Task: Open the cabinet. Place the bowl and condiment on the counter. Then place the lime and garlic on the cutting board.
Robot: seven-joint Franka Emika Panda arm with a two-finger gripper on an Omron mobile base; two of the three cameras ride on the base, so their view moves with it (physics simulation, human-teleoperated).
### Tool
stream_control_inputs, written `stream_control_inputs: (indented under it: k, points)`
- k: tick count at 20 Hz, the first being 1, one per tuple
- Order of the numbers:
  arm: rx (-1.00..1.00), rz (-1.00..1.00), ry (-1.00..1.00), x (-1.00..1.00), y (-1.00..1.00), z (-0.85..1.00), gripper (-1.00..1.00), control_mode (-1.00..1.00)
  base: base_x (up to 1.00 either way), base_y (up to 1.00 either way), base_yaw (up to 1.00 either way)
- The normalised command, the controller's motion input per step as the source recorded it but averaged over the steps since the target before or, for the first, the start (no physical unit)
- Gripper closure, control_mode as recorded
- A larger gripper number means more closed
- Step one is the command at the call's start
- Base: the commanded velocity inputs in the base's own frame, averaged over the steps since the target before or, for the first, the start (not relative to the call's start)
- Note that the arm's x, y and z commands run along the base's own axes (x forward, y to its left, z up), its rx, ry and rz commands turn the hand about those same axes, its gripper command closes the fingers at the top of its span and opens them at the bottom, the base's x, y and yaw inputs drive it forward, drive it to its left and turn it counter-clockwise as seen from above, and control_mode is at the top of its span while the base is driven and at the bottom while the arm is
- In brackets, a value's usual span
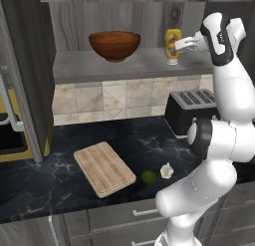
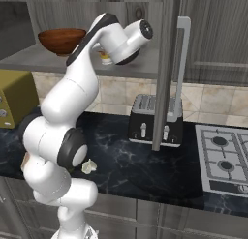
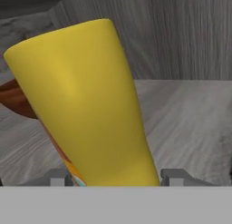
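The cabinet stands open, its dark door [image 2: 169,64] swung out. On its grey shelf [image 1: 99,65] sit the reddish-brown bowl [image 1: 114,45] [image 2: 62,39] and, to its right, the yellow condiment bottle [image 1: 173,45] [image 3: 90,105]. My gripper [image 1: 180,45] [image 3: 116,177] reaches in from the right, its fingertips [image 3: 59,177] pressed against both sides of the condiment low down. Below, on the black counter [image 1: 60,180], lie the cutting board [image 1: 104,168], the lime [image 1: 148,177] and the garlic [image 1: 167,170] [image 2: 88,166], both just right of the board.
A black toaster [image 1: 191,110] [image 2: 155,119] stands on the counter under the shelf's right end. A stove top [image 2: 223,156] lies further right. The open left cabinet door [image 1: 25,65] hangs over the counter's left part. Grey drawers [image 1: 144,212] front the counter.
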Motion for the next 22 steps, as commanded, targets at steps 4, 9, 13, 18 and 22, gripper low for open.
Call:
stream_control_inputs:
  k: [4, 9, 13, 18, 22]
  points:
    - [0.01, 0.01, -0.09, -0.44, 0.0, 0.04, 1.0, -1.0, 0.0, 0.0, 0.0]
    - [0.0, -0.02, -0.21, -0.87, 0.14, 0.03, 1.0, -1.0, 0.0, 0.0, 0.0]
    - [0.0, -0.14, -0.2, -0.99, 0.33, 0.02, 1.0, -1.0, 0.0, 0.0, 0.0]
    - [0.0, -0.23, -0.12, -0.95, 0.36, 0.09, 1.0, -1.0, 0.0, 0.0, 0.0]
    - [0.0, -0.25, 0.0, -1.0, 0.03, 0.36, 1.0, -1.0, 0.0, 0.0, 0.0]
